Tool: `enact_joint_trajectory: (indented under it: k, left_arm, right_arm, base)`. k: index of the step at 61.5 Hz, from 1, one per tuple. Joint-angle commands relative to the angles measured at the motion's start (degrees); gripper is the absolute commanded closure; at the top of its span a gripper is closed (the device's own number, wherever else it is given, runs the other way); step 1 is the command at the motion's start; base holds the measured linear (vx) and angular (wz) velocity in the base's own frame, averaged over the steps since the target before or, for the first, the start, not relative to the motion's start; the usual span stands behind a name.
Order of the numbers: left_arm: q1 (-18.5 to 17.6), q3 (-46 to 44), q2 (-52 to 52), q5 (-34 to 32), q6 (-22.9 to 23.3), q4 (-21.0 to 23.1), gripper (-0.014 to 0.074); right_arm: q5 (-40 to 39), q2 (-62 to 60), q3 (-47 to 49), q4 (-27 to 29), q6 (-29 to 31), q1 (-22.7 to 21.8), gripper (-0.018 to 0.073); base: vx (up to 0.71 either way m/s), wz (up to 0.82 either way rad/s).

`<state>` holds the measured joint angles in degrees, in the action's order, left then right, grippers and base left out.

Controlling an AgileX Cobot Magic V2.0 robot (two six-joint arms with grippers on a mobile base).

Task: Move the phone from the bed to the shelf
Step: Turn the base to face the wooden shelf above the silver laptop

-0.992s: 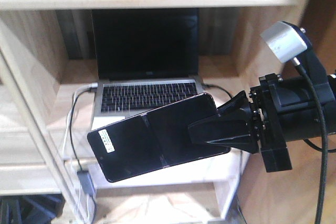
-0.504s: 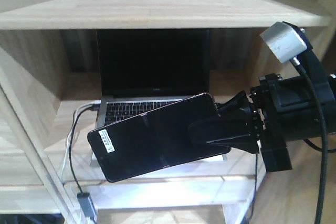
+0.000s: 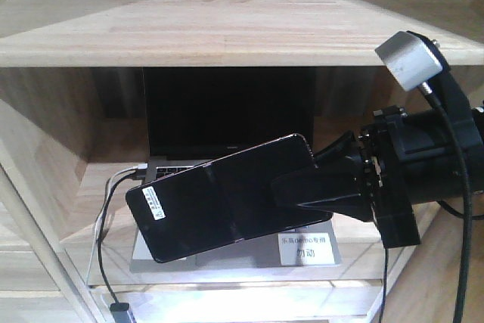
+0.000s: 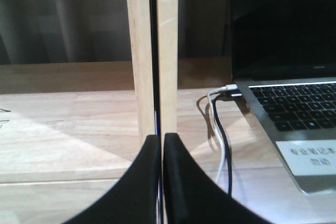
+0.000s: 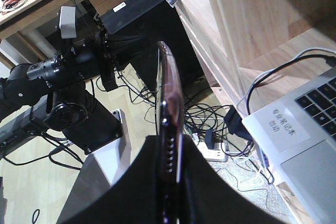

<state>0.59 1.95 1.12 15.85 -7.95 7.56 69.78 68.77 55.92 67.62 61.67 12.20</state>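
We see a glossy black phone with a white sticker before a grey laptop, black-screened; the shelf is pale grained wood, the right gripper black.

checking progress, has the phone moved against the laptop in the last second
Yes. The phone has risen against the laptop: a second ago more of the keyboard showed above it, now it hides most of the keys.

in the front view the phone hides most of the keyboard of the laptop, and the right gripper covers the phone's right end. the print on its white sticker is too small to read. the left wrist view cuts the laptop off at the right edge.
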Motion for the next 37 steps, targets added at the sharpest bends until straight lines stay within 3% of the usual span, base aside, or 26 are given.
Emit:
enact_joint_trajectory:
  k: [1, 37]
  left_arm:
    - [-0.18, 0.13, 0.30, -4.18, 0.22, 0.40, 0.0596]
    - [-0.18, 0.13, 0.30, -4.18, 0.22, 0.40, 0.0596]
  right_arm:
    - [4.09, -1.47, 1.36, 5.29, 0.19, 0.00, 0.0561]
    - [4.19, -1.47, 1.36, 5.29, 0.19, 0.00, 0.0561]
  base:
    - [0.07, 0.03]
    - [0.02, 0.01]
